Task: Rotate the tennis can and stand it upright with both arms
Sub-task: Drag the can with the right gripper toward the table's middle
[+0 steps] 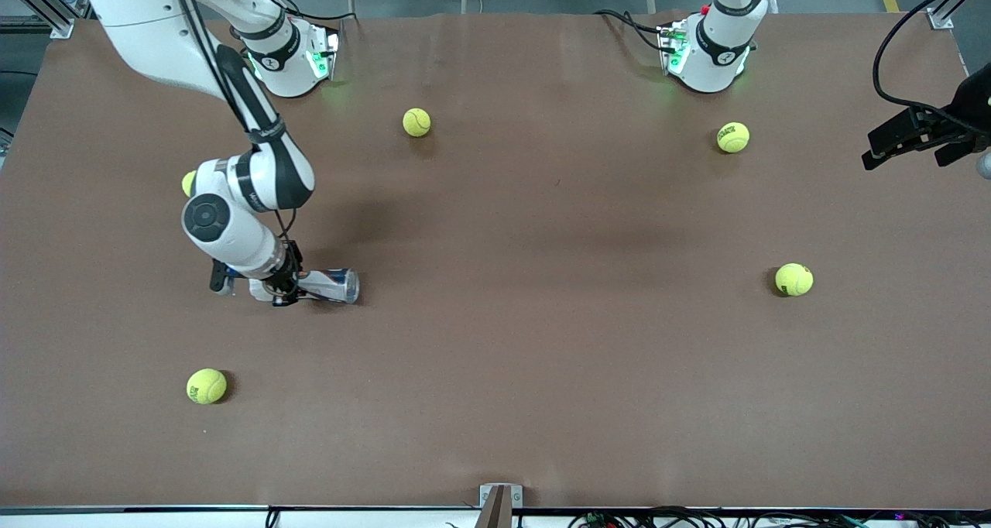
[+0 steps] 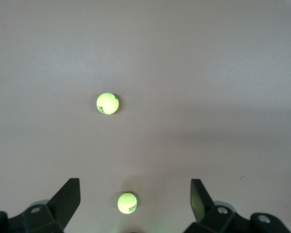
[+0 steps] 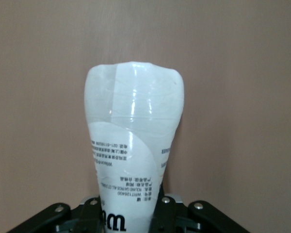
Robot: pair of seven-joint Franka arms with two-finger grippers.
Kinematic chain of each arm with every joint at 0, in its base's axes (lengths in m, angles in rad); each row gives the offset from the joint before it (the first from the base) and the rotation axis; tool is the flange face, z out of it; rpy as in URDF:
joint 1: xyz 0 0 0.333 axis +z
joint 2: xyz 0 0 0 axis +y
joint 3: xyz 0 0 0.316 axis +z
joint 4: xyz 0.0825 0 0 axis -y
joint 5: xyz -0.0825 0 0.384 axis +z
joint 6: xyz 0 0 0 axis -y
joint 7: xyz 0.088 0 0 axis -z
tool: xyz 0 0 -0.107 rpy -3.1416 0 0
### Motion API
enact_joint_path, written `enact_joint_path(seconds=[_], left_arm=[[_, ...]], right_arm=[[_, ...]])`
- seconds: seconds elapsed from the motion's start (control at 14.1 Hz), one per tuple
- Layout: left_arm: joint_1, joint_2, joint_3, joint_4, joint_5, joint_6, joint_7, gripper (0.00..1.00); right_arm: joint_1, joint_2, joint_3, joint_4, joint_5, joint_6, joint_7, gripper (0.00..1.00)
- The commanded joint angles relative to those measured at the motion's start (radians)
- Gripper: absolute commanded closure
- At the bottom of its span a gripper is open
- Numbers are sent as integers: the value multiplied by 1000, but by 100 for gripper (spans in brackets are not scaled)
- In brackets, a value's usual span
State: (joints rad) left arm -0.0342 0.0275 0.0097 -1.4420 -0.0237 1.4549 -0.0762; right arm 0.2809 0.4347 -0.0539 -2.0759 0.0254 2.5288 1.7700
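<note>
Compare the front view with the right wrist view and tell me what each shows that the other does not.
Only the front view shows both arms, the open left pincer waiting at the left arm's end of the table, the scattered tennis balls, and the tennis can lying on its side with its silvery rim facing the table's middle. Only the right wrist view shows the can's small printed label text and its clear rounded closed end. Both show the right pincer shut on the can and the brown table.
</note>
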Motion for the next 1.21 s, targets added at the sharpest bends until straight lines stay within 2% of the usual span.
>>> enact_joint_path(seconds=[0.0, 0.5, 0.71, 0.85, 1.14], left_arm=[[4, -8, 1, -4, -16, 4, 7, 0], [4, -8, 1, -4, -16, 4, 7, 0], [4, -8, 1, -4, -16, 4, 9, 0], [4, -8, 1, -4, -16, 4, 7, 0], [5, -8, 1, -4, -16, 4, 9, 0]], right_arm=[[58, 16, -6, 49, 7, -27, 61, 86], [237, 140, -6, 206, 7, -33, 279, 81], [300, 189, -6, 299, 8, -88, 328, 81], [346, 211, -6, 361, 8, -131, 335, 77], [423, 216, -4, 401, 10, -133, 335, 73]])
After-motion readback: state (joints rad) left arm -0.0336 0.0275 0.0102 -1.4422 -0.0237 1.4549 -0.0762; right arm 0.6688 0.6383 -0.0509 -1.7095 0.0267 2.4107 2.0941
